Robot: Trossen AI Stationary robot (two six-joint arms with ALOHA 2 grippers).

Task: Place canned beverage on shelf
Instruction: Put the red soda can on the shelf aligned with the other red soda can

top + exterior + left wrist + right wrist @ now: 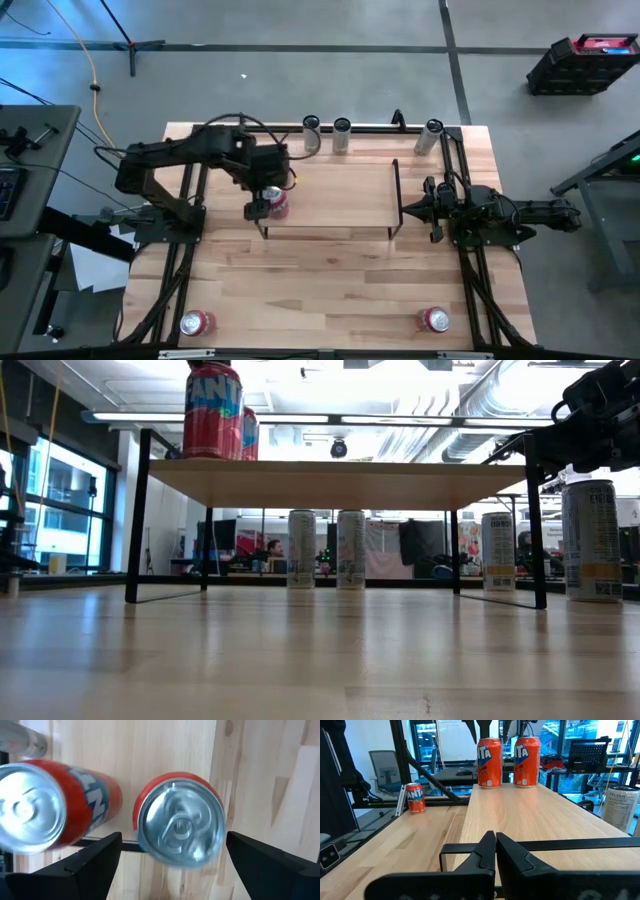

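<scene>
Light wood makes up the shelf [340, 195], a small board on a thin black wire frame that stands in the far half of the larger wooden table [330, 280].

At the shelf's left end, two orange-red cans stand upright close together on the board. The high view shows only one clearly, the can [275, 203] at the front left corner of the shelf, under the left gripper [262, 203]. The left wrist view looks straight down on its silver top [180, 822], with the gripper's dark fingers [95, 860] spread wide on either side and not touching it. The second can [50, 805] stands just beside it. From table height both cans [212, 410] show on top of the board at its left end.

Along the table's far edge, behind the shelf, stand three tall silver cans [341, 135], two near the middle and one towards the right corner.

At the shelf's right end, the right gripper [408, 210] rests just beside the end rail, its fingers [495, 851] pressed together and holding nothing.

Near the table's front edge, one red can [197, 322] stands by the left corner and another red can [434, 320] by the right corner.
</scene>
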